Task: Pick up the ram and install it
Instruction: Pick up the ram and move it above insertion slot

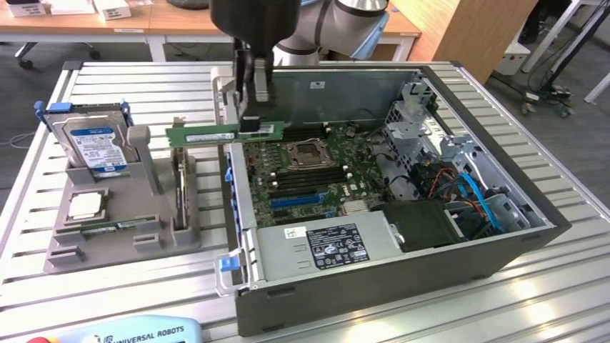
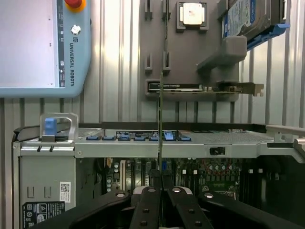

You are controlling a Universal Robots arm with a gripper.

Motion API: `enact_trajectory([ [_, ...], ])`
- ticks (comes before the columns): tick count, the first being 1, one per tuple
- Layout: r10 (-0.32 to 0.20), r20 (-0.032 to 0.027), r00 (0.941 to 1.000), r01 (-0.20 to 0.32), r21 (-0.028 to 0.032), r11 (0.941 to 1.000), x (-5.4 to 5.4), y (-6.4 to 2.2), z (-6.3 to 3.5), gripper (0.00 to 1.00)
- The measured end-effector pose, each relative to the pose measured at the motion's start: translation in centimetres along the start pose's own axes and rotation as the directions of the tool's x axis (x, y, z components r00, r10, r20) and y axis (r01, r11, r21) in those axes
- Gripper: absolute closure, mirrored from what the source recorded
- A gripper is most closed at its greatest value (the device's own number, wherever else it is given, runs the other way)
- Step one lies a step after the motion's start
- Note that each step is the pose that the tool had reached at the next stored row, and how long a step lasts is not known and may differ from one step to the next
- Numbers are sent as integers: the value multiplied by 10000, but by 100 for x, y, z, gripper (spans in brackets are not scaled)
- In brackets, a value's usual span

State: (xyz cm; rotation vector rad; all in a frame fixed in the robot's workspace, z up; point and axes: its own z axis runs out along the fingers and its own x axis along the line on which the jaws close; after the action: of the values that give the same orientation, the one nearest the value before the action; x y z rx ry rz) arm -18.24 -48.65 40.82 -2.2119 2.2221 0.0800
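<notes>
My black gripper (image 1: pixel 250 124) pinches the long, flat green circuit-board ram (image 1: pixel 205 136); beneath the jaws lies an open grey metal computer case (image 1: pixel 381 284).

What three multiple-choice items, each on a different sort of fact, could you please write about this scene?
1. What colour is the label of the hard drive in the grey holder?
A) blue and white
B) red
C) yellow

2. Where is the ram?
A) lying in the holder
B) seated inside the case
C) in the air at the edge of the open case

3. How do the jaws of the gripper stand?
A) wide open
B) shut on the ram
C) shut on nothing

Answers:
1. A, the drive's face is blue and white.
2. C, the green stick hangs level above the case wall beside the holder.
3. B, they clamp the stick.
</notes>
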Motion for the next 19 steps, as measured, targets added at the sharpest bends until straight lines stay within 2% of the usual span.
enact_trajectory([
  [19, 1, 0, 10000, -1, 0, 10000, -19, -563, -18, 89],
])
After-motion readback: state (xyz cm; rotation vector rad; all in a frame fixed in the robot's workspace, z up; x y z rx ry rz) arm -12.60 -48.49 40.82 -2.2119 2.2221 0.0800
